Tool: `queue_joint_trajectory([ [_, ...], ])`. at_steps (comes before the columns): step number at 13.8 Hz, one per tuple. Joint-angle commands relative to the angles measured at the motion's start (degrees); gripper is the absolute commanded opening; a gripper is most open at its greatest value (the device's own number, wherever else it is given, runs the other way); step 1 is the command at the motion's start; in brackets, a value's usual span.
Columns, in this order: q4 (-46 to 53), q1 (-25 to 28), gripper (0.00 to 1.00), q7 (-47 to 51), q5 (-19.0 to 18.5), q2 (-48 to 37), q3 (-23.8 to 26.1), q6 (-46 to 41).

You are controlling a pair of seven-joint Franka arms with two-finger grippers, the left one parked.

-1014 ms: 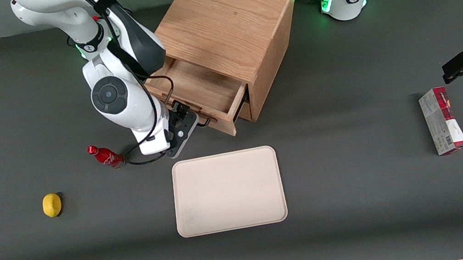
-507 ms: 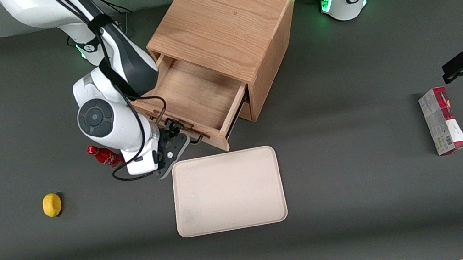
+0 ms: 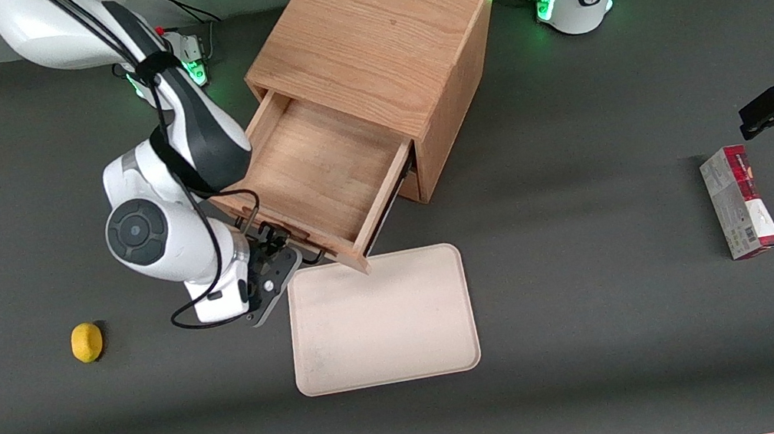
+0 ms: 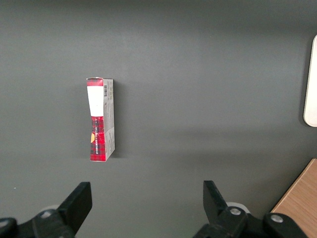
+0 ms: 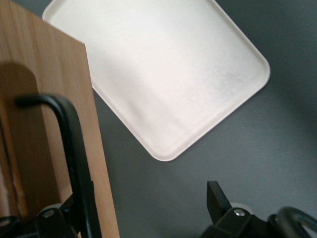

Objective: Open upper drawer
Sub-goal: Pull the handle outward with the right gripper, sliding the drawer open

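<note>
The light oak cabinet (image 3: 372,25) stands in the middle of the table. Its upper drawer (image 3: 317,170) is pulled far out toward the front camera, and its shallow wooden box shows empty. The drawer's front corner reaches over the edge of the cream tray (image 3: 380,319). My right gripper (image 3: 281,248) is in front of the drawer front, at its black bar handle (image 5: 74,144). In the right wrist view the gripper (image 5: 143,201) is open, and the handle runs close by one finger (image 5: 59,215). The lower drawer is hidden under the upper one.
The cream tray (image 5: 163,74) lies flat just nearer the camera than the drawer. A yellow lemon (image 3: 87,342) lies toward the working arm's end. A red and white box (image 3: 739,201) lies toward the parked arm's end and also shows in the left wrist view (image 4: 101,119).
The upper drawer has slid much farther out toward the front camera. My gripper moved with its handle the same way. The arm now hides the red bottle.
</note>
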Motion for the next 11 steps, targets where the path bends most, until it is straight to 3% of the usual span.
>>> queue_joint_trajectory([
  [1,3.07,-1.85,1.0,-2.56,-0.8,1.82,0.09,-1.37],
  [11,7.82,-3.7,1.0,-2.74,-0.8,4.28,0.09,-3.48],
])
